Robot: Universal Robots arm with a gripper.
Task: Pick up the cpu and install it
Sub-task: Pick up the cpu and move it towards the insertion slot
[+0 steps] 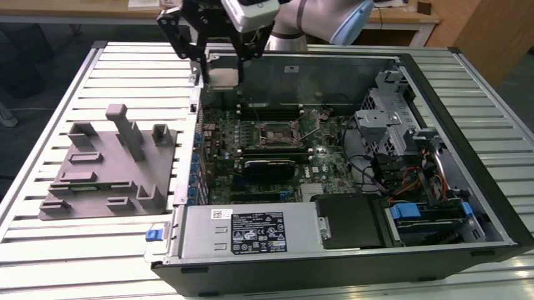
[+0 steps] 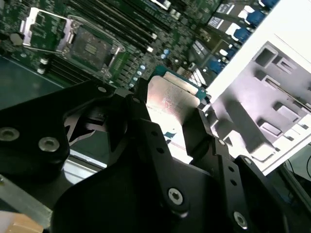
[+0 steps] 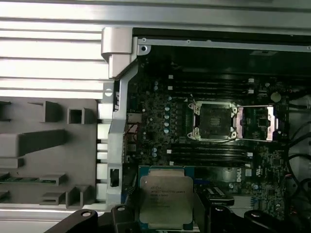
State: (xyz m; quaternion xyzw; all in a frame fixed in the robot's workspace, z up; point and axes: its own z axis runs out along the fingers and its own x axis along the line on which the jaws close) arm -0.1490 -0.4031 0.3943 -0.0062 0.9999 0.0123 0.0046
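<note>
The gripper (image 3: 165, 216) was clamped on the cpu (image 3: 166, 196) by two opposite edges, probably to spare its underside. It hung over the motherboard (image 3: 160, 121), well apart from the socket (image 3: 214, 121), whose frame lay swung open to receive the chip.

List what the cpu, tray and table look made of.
cpu: pale silver metal lid, satin, glaring bright in the second wrist view; green rim, likely circuit board.
tray: even matte grey, blocky moulded shapes, probably plastic.
table: pale ribbed slats with soft sheen, looks like aluminium.
</note>
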